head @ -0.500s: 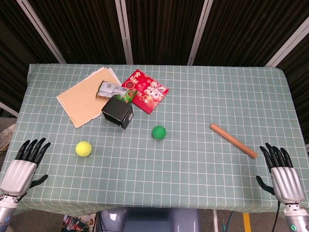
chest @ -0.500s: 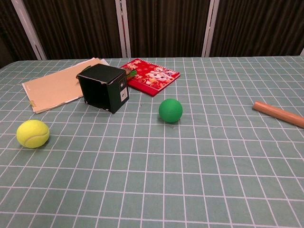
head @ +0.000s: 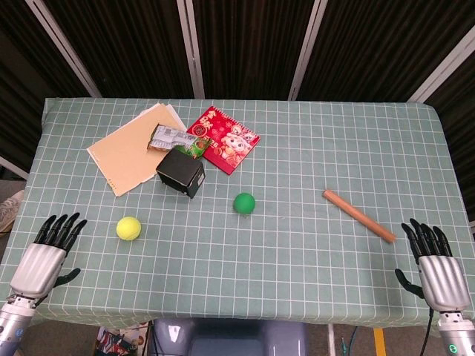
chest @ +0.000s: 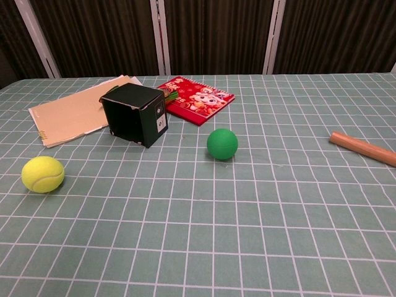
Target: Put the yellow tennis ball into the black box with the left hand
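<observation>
My left hand [head: 46, 256] sits empty, fingers spread, left of the yellow tennis ball [head: 128, 228]. Ball lies on the table [head: 297, 148], near-left of the black box [head: 181, 172]. My right hand [head: 434, 263] likewise splayed, empty. Box label unreadable.

No legible text, brand, number or sign in either view.

Landmark: small black cardboard box [chest: 133, 114] lying on its side. Its right face carries a small white label [chest: 159, 119] with dark marks, too small to read. Just behind the box, a silver-and-green printed packet [head: 178, 139] shows lettering-like marks, blurred beyond reading. To the right behind the box, a red booklet with cartoon figures [head: 225, 138] bears pictures and gold ornament; any characters on it cannot be made out. To the left behind the box, the tan paper folder [head: 128, 153] shows only a row of tiny dots along its near edge.
</observation>
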You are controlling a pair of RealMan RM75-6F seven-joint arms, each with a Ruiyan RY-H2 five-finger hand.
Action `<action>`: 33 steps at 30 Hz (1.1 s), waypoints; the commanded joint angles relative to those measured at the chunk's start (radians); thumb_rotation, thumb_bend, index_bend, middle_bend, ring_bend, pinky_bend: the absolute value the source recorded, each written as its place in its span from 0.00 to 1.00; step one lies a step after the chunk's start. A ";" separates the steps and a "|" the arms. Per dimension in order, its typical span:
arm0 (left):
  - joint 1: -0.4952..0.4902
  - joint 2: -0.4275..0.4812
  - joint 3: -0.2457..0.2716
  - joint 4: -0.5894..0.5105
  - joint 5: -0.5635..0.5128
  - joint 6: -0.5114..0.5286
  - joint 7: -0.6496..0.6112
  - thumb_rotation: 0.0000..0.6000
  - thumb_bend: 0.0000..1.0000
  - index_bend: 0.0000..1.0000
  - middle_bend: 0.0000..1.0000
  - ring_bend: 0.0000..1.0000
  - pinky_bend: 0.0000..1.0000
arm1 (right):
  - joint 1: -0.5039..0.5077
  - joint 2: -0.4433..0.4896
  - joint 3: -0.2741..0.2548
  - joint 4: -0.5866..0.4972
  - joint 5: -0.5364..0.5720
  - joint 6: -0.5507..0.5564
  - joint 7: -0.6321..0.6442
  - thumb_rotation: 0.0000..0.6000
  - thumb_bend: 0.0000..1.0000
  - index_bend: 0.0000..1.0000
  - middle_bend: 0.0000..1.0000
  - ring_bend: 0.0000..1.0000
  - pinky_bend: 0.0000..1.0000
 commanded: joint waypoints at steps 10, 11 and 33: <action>-0.074 -0.098 0.022 0.183 -0.025 -0.186 0.067 1.00 0.39 0.49 0.55 0.50 0.51 | -0.003 0.004 0.004 0.003 0.010 0.002 0.010 1.00 0.32 0.00 0.00 0.00 0.00; -0.077 -0.102 0.024 0.195 -0.028 -0.196 0.066 1.00 0.39 0.49 0.56 0.50 0.51 | -0.003 0.004 0.005 0.003 0.008 0.005 0.010 1.00 0.32 0.00 0.00 0.00 0.00; -0.202 -0.183 0.002 0.284 -0.018 -0.319 0.053 1.00 0.39 0.48 0.54 0.50 0.49 | -0.014 0.020 0.013 0.006 0.008 0.031 0.047 1.00 0.32 0.00 0.00 0.00 0.00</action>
